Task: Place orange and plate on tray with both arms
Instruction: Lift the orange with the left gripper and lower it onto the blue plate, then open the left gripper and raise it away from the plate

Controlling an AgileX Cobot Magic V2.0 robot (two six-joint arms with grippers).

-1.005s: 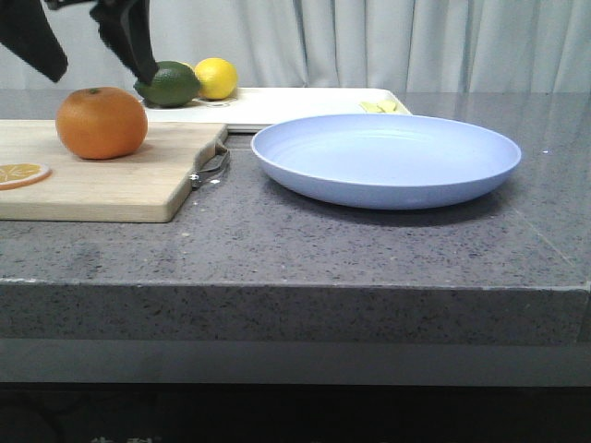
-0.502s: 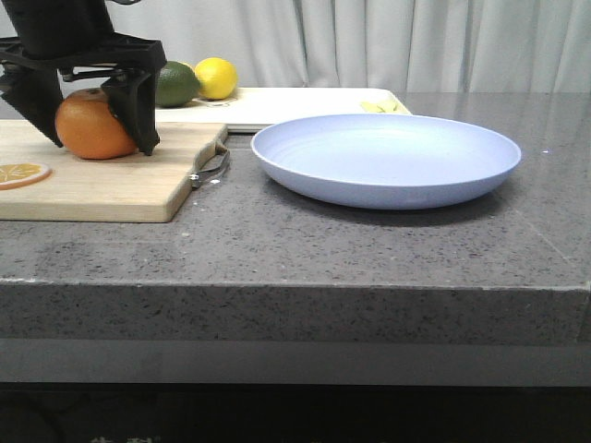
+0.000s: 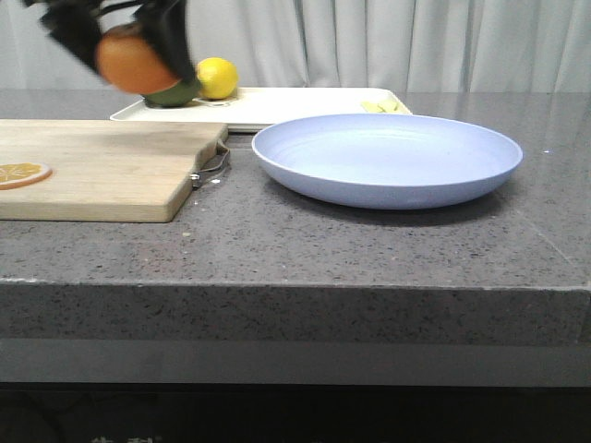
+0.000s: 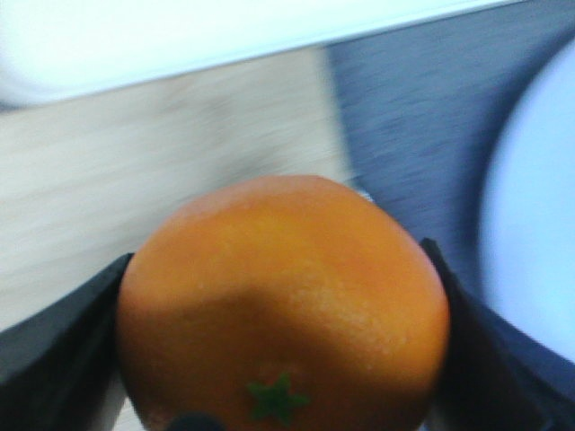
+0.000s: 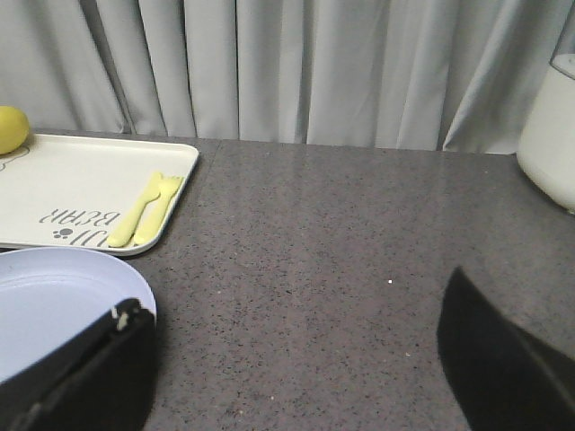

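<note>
Grey counter (image 3: 388, 249): board (image 3: 111, 175), plate (image 3: 388, 159), tray (image 3: 277, 104).

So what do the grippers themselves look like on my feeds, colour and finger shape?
Both are plain black. The left gripper shows dark, angular fingers with flat matte faces. The right gripper has broad, wedge-like black fingers, one with a small pale chip at its upper edge. No cables or labels are visible; the front view is motion-blurred.

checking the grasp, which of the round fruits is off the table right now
The orange: it is held up in the left gripper, clear of the cutting board. The lemon and the green fruit sit on the tray.
</note>
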